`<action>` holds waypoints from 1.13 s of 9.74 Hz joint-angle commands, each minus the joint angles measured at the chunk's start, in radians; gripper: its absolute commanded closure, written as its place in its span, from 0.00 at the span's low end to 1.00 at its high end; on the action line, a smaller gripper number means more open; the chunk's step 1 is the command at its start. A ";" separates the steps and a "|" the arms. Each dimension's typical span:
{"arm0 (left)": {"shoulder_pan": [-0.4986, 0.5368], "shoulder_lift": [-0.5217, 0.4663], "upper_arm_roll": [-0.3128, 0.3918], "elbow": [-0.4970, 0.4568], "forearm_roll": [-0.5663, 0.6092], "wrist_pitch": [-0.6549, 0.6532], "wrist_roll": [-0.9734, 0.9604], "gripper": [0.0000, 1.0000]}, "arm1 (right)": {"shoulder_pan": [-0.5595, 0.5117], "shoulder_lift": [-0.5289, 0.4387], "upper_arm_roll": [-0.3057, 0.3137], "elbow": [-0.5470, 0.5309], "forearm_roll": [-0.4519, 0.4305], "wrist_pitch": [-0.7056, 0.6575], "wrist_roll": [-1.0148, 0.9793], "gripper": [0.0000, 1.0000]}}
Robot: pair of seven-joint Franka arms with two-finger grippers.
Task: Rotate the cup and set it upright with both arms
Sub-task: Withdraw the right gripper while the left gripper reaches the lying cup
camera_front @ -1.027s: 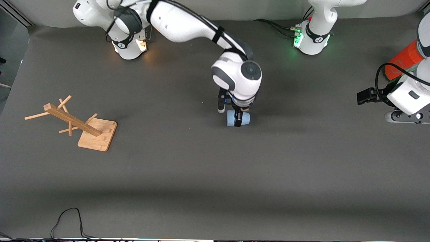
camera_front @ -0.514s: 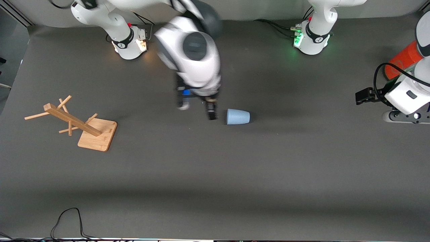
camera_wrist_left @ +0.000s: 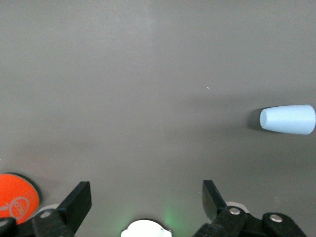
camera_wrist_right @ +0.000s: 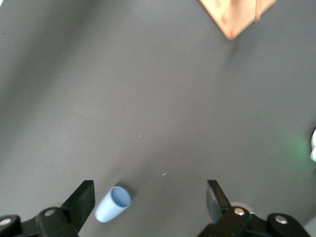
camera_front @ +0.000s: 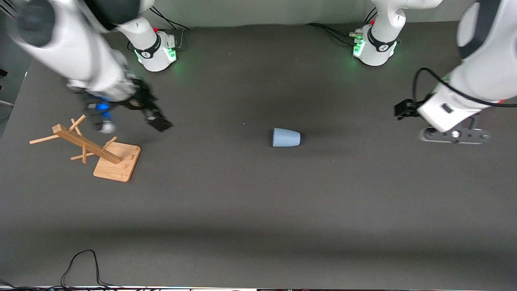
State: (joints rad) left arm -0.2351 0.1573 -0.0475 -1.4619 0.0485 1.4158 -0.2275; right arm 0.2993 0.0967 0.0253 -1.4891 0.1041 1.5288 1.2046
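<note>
Over by the wooden rack [camera_front: 91, 147], the right gripper [camera_front: 129, 117] hangs high above it, fingers spread wide with nothing in them. Well apart from it, toward the middle of the table [camera_front: 250, 210], the cup [camera_front: 286, 138] lies on its side, alone and touched by neither arm. Its long axis runs along the table from one arm's end to the other, the wide mouth toward the right arm's end and the narrow closed base toward the left arm's. The left gripper [camera_wrist_left: 145, 197] hovers well clear of the cup, wide open and empty, beside an orange can [camera_wrist_left: 16, 197].
</note>
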 commanded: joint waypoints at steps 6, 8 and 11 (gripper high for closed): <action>-0.514 0.459 0.011 0.472 0.236 -0.159 -0.490 0.00 | -0.232 -0.103 -0.094 -0.099 -0.070 0.057 -1.049 0.00; -0.579 0.562 0.011 0.469 0.274 -0.126 -0.463 0.00 | -0.230 -0.092 -0.134 -0.100 -0.070 0.083 -1.134 0.00; -0.614 0.683 0.012 0.469 0.339 -0.041 -0.230 0.00 | -0.227 -0.087 -0.143 -0.100 -0.072 0.097 -1.160 0.00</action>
State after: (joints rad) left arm -0.8273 0.7794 -0.0520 -1.0540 0.3551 1.3787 -0.5545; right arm 0.0647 0.0154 -0.1175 -1.5827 0.0435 1.6100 0.0684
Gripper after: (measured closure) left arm 0.000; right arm 0.000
